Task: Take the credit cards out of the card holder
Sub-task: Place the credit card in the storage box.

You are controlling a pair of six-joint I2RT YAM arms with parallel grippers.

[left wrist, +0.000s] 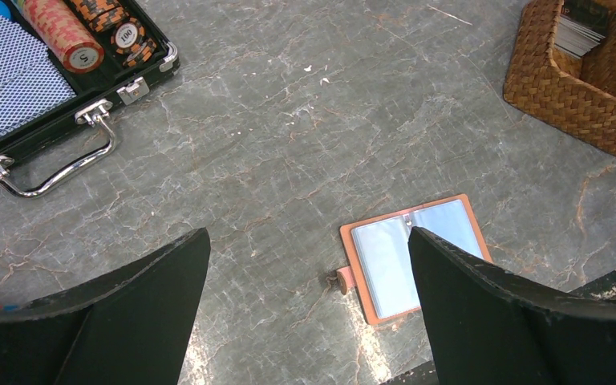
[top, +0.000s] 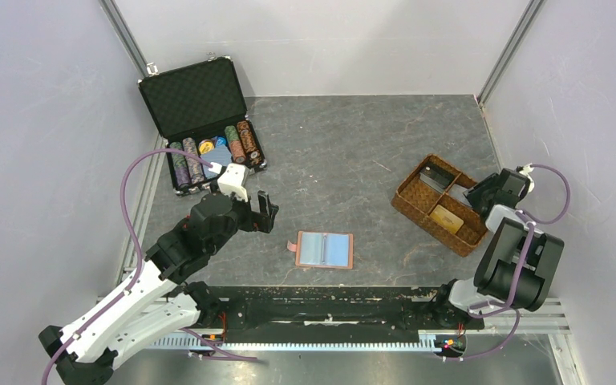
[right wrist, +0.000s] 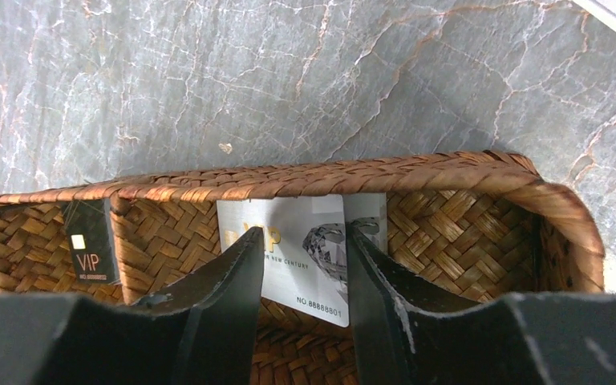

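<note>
The card holder (top: 325, 249) lies open flat near the table's front, pale blue sleeves up, snap tab to its left. It also shows in the left wrist view (left wrist: 405, 257), where no card shows in its sleeves. My left gripper (top: 266, 211) is open and empty above the table, left of the holder; the left wrist view shows its jaws (left wrist: 309, 234) wide apart. My right gripper (top: 476, 200) hangs over the woven tray, its jaws (right wrist: 301, 234) apart. A white credit card (right wrist: 305, 241) stands in the tray between them, untouched. A dark card (right wrist: 88, 245) stands in the neighbouring compartment. A tan card (top: 447, 218) also lies in the tray.
The brown woven divided tray (top: 417, 200) sits at the right; its rim shows in the right wrist view (right wrist: 329, 172) and the left wrist view (left wrist: 577, 104). A black chip case (top: 196, 100) stands open at the back left with rows of poker chips (top: 208, 148). Walls close off both sides.
</note>
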